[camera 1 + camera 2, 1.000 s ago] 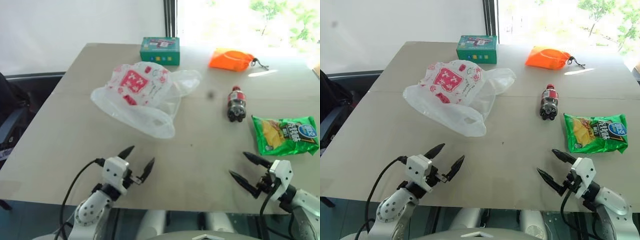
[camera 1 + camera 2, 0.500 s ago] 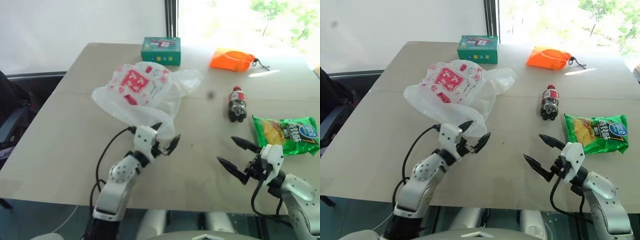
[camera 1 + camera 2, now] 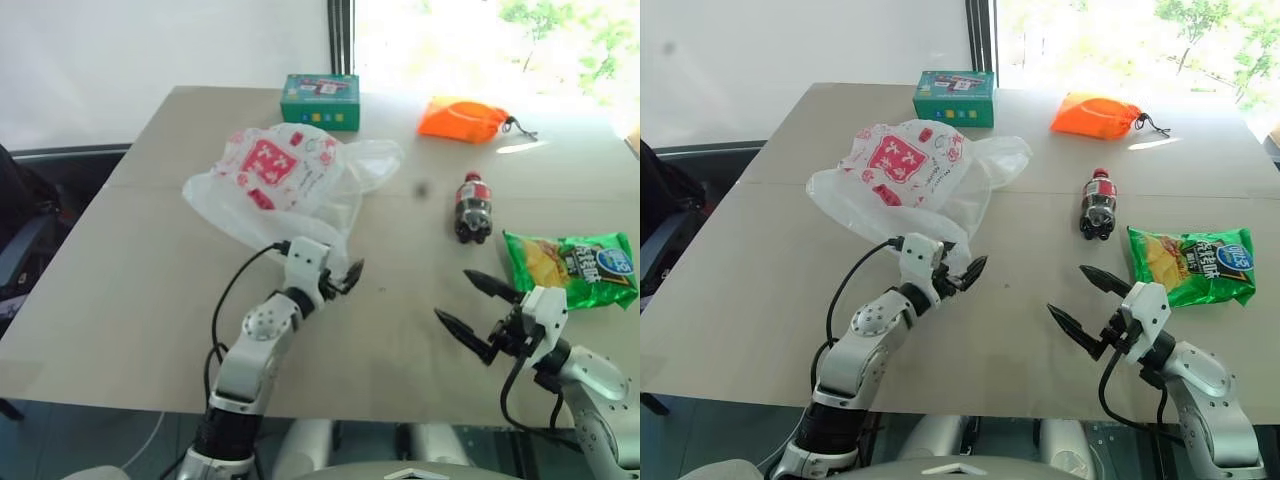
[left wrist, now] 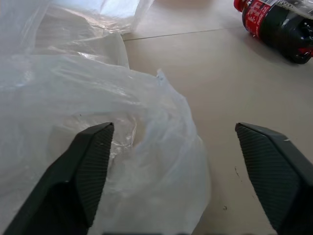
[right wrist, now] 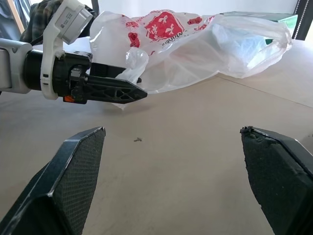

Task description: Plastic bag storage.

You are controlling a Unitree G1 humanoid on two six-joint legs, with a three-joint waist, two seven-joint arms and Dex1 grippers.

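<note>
Your left gripper [image 3: 962, 272] sits at the near edge of the plastic bag [image 3: 910, 185], fingers spread with a clear gap between them. In the left wrist view one finger [image 4: 85, 171] lies against the crinkled film while the other stands over bare table, so a fold of the bag is between the fingers but nothing is clamped (no pinch visible from any angle). The right wrist view shows that gripper side-on, low over the table [image 3: 770, 250], with its tip at the bag's near lobe.

The bag lies left of centre on the table, red-printed patch facing up, its clear loose end trailing toward the right. It's slumped flat, not lifted.

Your right gripper [image 3: 1090, 303] hovers over open tabletop near the front edge, fingers wide apart, holding nothing. It's well apart from the bag and near the green chips packet [image 3: 1192, 264], not touching it.

Other items you have on the table: cola bottle [image 3: 1098, 204] lying on its side between the bag and the chips packet, orange pouch [image 3: 1095, 114] toward the far right, green box [image 3: 954, 97] at the far edge just beyond the bag.
</note>
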